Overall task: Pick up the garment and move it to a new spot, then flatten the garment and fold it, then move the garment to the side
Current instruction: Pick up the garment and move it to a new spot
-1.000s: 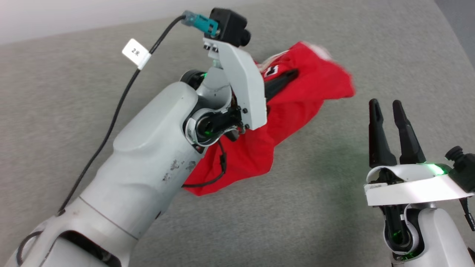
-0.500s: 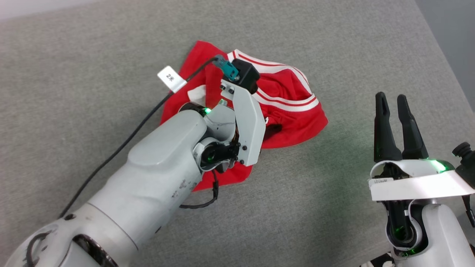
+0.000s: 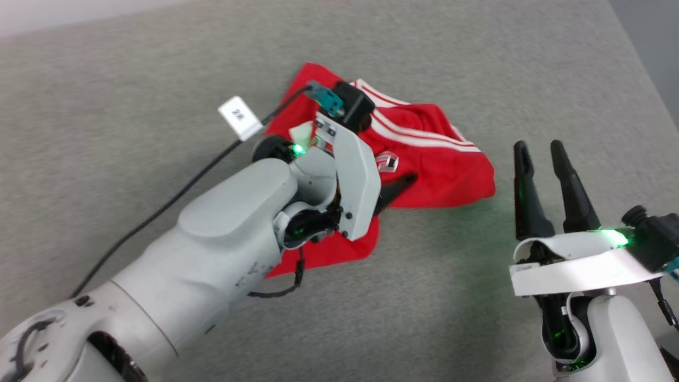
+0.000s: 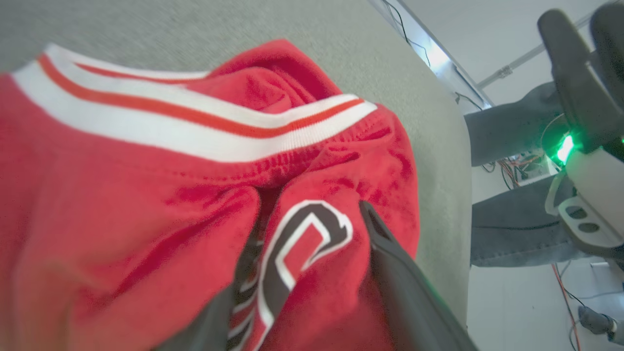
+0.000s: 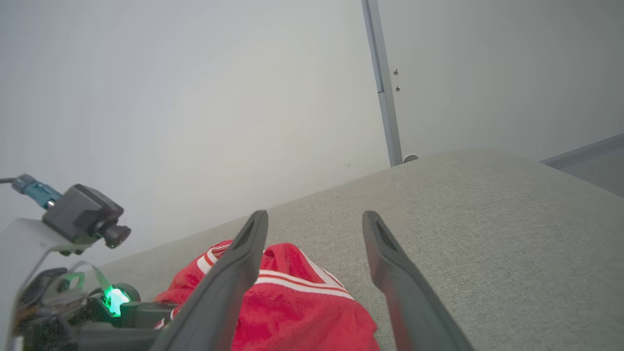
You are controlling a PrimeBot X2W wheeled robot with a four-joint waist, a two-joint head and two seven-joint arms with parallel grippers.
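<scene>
Red against grey upholstery (image 3: 159,79): garment (image 3: 440,164) in a crumpled heap, seemingly at its new spot. Left gripper (image 4: 312,224) spread wide, slack cloth between the fingers (image 4: 399,282) — right gripper (image 3: 538,151) wide and empty beside the heap. Flattening next, likely: calls for two edges caught and drawn apart.

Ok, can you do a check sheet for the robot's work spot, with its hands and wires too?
Surface: grey cloth-covered top.
Job's things: garment, red, crumpled in a heap, striped trim and lettering showing.
Clutter: nothing seen.
Grippers: left gripper open, cloth bunched between its fingers; right gripper open, empty, beside the heap.
Cables: black cable with white tag along the left arm.
Surroundings: pale wall, metal post; seemingly a person's legs past the edge.
</scene>
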